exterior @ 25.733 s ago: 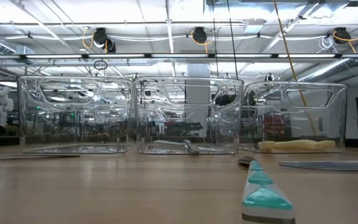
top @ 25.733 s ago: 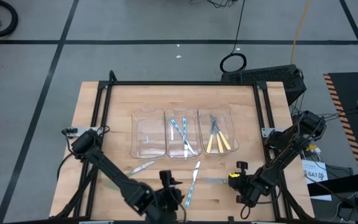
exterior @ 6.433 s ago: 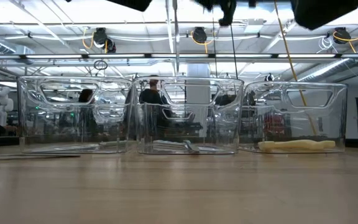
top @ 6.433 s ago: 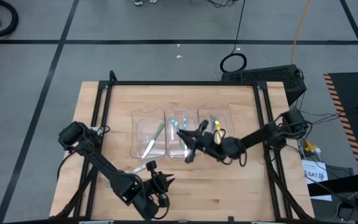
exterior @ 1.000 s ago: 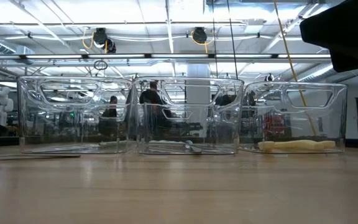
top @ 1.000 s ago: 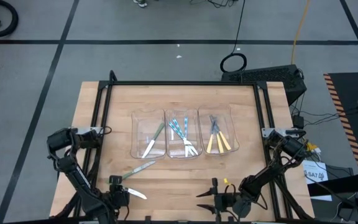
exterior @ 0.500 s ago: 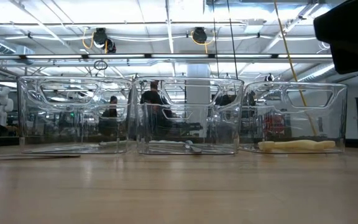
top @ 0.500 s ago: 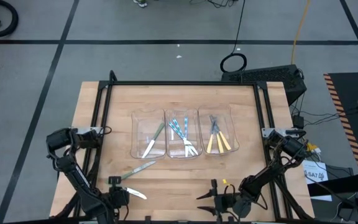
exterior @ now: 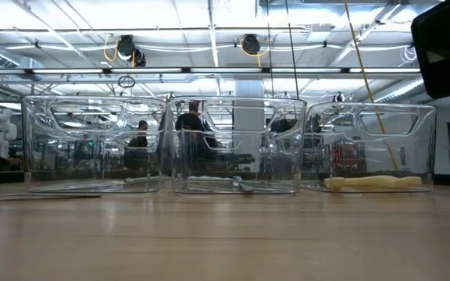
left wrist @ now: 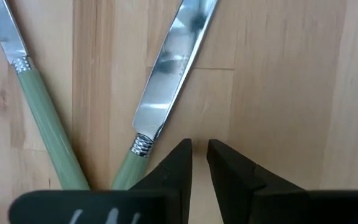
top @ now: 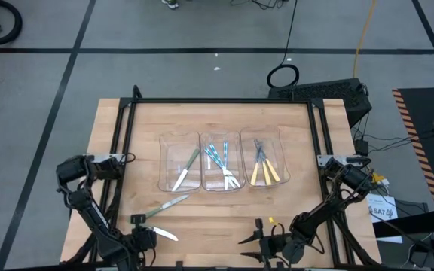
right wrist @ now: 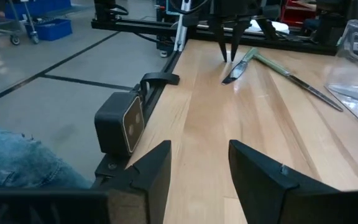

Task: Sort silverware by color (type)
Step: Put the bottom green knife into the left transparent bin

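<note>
Two green-handled knives of the silverware lie flat on the near left of the table, one (top: 169, 202) farther from the edge and one (top: 164, 235) close to it. My left gripper (left wrist: 199, 149) points down beside the nearer knife's handle (left wrist: 129, 168). A narrow gap between its fingers shows only bare wood. From across the table the right wrist view shows the left gripper (right wrist: 229, 59) over that knife (right wrist: 235, 72). My right gripper (right wrist: 199, 168) waits open at the near edge, level and facing the table's left. The remaining silverware lies in three clear bins (top: 221, 162). My left gripper comes from above with its fingers pointing down. One finger (left wrist: 169, 165) stands right beside the nearer knife's handle, just below the ferrule (left wrist: 143, 144). I cannot tell whether it touches the handle. The knife lies flat on the table.
The left bin (top: 179, 164) holds green-handled pieces, the middle bin blue-handled ones (top: 218, 158) and the right bin yellow-handled ones (top: 266, 169). A small camera block (right wrist: 122, 127) sits on the table's near edge close to my right gripper. A black frame (top: 217, 101) borders the table.
In the low view the dark bulk of my right arm at the upper right has drawn back toward the picture's right edge. The knives on the table lie where they lay.
</note>
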You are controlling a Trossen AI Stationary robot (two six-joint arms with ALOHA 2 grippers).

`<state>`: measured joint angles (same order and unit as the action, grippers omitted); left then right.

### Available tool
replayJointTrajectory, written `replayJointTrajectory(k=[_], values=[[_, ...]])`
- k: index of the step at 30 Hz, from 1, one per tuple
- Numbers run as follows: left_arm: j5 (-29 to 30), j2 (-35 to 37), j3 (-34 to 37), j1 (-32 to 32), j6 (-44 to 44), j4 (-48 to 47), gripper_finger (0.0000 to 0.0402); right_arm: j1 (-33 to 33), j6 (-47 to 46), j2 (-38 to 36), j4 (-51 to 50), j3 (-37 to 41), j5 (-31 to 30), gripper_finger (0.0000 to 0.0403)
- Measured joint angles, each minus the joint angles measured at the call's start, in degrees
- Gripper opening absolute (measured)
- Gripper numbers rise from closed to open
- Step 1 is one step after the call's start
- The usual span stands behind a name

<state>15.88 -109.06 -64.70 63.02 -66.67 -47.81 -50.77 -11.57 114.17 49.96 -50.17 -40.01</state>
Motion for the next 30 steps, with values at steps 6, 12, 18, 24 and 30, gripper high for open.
replayJointTrajectory(k=[6,12,18,24,30], values=[[1.3,-0.5,-2.9,0.0,0.4,-6.7,0.0067,-0.2,-0.4,0.0,-0.1,0.0,-0.2,0.0155],[1.2,-0.3,-3.1,-0.9,2.7,-10.1,0.0109,-0.2,-1.3,0.0,-0.1,0.0,-0.2,0.0155],[1.0,2.0,-3.2,-1.9,5.7,-10.0,0.0149,-0.3,-1.2,0.0,-0.2,0.0,-0.2,0.0155],[-3.5,2.6,-1.0,-2.0,9.7,-14.7,0.0152,-0.3,-1.3,0.0,-0.5,0.0,-0.2,0.0155],[-5.4,2.9,2.3,-2.9,12.1,-8.7,0.0152,-0.3,-1.3,0.0,-0.5,0.0,-0.2,0.0155]])
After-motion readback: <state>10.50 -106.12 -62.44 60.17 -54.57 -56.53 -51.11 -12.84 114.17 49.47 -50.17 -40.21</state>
